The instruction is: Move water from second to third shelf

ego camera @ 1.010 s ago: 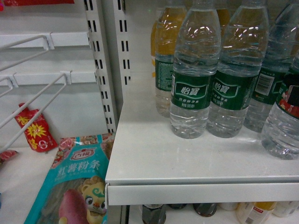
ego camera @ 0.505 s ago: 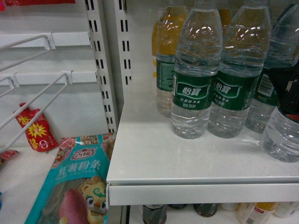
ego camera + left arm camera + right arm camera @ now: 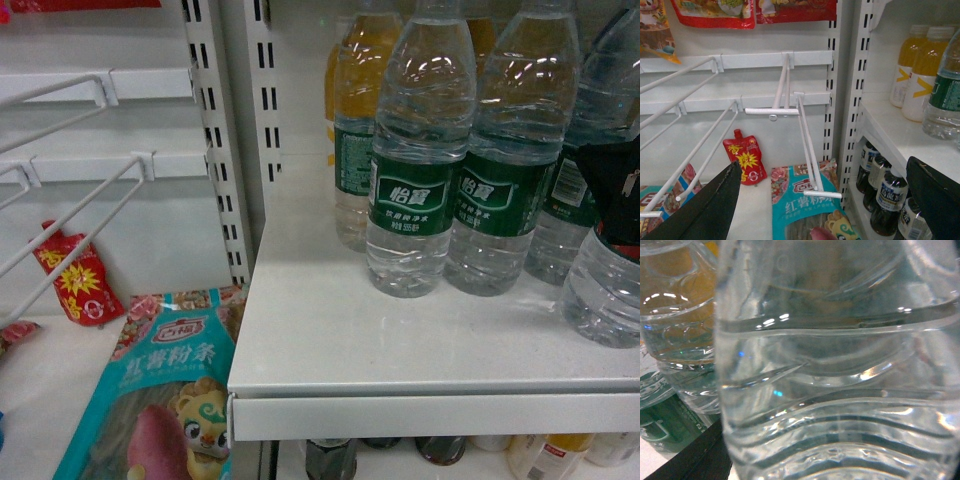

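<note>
The water bottle (image 3: 603, 292) stands at the right end of the white shelf (image 3: 400, 350), clear, with its label mostly hidden. My right gripper (image 3: 612, 190) sits around its label band, seen as a black shape at the view's right edge. In the right wrist view the bottle (image 3: 840, 390) fills the frame. One black finger (image 3: 685, 455) lies along its lower left side, the other finger is hidden, and contact is unclear. My left gripper (image 3: 822, 200) hangs open and empty in front of the hook rack, away from the bottles.
Four more green-labelled water bottles (image 3: 418, 160) (image 3: 505, 170) stand left of the target, with yellow drinks (image 3: 355, 90) behind. Dark bottles (image 3: 880, 195) fill the shelf below. White wire hooks (image 3: 805, 145), a teal snack pack (image 3: 165, 390) and a red pouch (image 3: 75, 275) occupy the left bay.
The right gripper came in from the right and now covers the rightmost bottle's label; over the last half second it barely moved. The bottles have stayed in place.
</note>
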Tool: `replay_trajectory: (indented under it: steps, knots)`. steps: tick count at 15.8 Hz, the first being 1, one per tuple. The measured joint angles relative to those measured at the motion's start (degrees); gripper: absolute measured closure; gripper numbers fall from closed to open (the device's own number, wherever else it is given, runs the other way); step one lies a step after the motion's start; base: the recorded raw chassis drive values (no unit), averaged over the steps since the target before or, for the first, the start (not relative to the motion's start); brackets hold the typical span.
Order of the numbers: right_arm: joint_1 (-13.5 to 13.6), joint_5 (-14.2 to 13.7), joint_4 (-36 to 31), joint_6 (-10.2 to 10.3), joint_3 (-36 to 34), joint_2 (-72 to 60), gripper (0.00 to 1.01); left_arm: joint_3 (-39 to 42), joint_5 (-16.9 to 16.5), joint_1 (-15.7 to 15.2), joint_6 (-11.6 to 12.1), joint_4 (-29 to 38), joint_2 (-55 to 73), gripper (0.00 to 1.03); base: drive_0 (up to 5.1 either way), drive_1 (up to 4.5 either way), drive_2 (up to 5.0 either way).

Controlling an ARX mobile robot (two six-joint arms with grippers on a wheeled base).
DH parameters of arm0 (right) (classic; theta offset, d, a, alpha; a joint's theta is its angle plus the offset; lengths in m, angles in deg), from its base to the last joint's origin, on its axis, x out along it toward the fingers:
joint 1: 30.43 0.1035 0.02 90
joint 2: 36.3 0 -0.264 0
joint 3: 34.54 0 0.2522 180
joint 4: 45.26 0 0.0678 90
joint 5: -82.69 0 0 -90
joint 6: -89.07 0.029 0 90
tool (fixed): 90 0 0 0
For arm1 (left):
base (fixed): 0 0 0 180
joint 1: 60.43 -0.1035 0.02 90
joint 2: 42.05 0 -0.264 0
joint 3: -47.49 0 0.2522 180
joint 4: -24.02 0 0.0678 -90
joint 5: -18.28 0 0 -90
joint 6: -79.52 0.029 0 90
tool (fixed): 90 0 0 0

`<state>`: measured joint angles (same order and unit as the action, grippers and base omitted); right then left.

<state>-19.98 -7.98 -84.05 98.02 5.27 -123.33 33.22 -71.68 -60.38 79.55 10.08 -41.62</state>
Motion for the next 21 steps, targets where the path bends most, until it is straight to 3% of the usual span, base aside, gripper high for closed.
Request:
replay_trajectory:
  steps: [2,4,7,15,19,21]
  knots:
    - [0.13,0.31,0.87,-0.74,-0.87,2.23,0.03,0.00,-0.02,0.00,0.00,0.00,0.00,0.05,0.0,0.00,0.0]
    - [0.48,0.17,1.22,-2.99,-1.66,4.00,0.03,0.00,-0.02,0.00,0.00,0.00,0.00,0.05,0.0,0.00,0.0]
    - [0.48,-1.53,2.19,-8.52,-3.54,6.71,0.03,0.00,-0.02,0.00,0.00,0.00,0.00,0.05,0.0,0.00,0.0]
    - [0.85,-2.69,8.55,-8.52,-7.39,18.53,0.03,0.00,-0.02,0.00,0.00,0.00,0.00,0.05,0.0,0.00,0.0]
    - [1.36,-3.67,17.92,-8.50,-11.47,33.29,0.03,0.00,0.00,0.00,0.00,0.00,0.00,0.05,0.0,0.00,0.0]
    - [-1.05,-2.75,24.41,-8.17,-12.41,41.13,0.03,0.00,-0.02,0.00,0.00,0.00,0.00,0.05,0.0,0.00,0.0]
